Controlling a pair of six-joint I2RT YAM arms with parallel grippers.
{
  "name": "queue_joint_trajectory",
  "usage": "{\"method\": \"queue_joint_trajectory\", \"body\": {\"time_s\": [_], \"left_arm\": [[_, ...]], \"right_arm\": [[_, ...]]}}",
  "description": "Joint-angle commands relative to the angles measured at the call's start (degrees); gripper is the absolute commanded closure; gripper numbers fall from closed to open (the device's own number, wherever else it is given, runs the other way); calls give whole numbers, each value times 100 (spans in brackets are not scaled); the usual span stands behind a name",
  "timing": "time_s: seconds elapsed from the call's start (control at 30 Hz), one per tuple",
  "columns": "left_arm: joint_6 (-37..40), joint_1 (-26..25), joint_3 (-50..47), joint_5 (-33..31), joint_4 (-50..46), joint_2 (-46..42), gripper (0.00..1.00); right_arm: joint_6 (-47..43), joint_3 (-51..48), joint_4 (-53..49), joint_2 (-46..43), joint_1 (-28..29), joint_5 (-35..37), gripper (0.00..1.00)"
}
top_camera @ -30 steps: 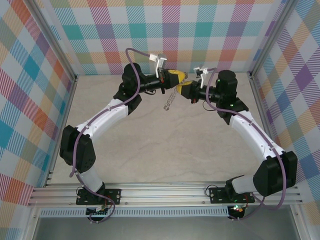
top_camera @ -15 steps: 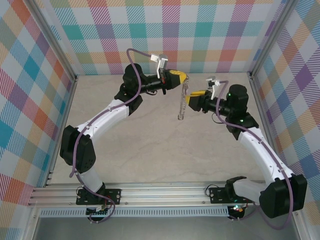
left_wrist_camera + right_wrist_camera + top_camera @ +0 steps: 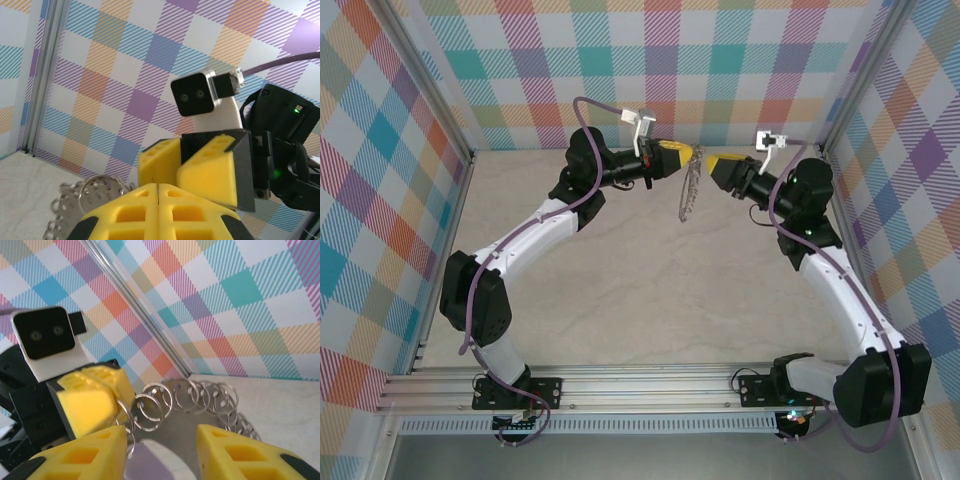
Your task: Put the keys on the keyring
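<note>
Plaid walls (image 3: 720,60) all round, pale marble-look table (image 3: 620,290) bare under the arms. Left gripper (image 3: 682,153) is clamped shut on the top of the keyring (image 3: 690,190), which hangs free and roughly straight, well clear of the table; in the left wrist view its wire loops bunch just left of the closed yellow fingers (image 3: 130,212). Right gripper (image 3: 718,163) sits beside the ring, apart from it and not touching. Its fingers (image 3: 240,455) stand spread, with a blurred lilac-and-grey shape low between them; nothing is actually clamped. Change: a second ago the right gripper was in tight against the left one and the ring was dragged askew between them. Half a second ago it had backed off and the ring dropped straight. Now it's further right and higher, and the left arm hasn't budged. My read: that threading pass broke off without the key on a loop, so the right arm needs to re-align and come in again.
</note>
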Motion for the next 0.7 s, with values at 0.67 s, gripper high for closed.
{"method": "queue_joint_trajectory", "body": {"time_s": [0.67], "left_arm": [[-48, -38, 95, 50, 367, 28, 100]], "right_arm": [[978, 365, 1475, 699, -41, -1256, 66]]}}
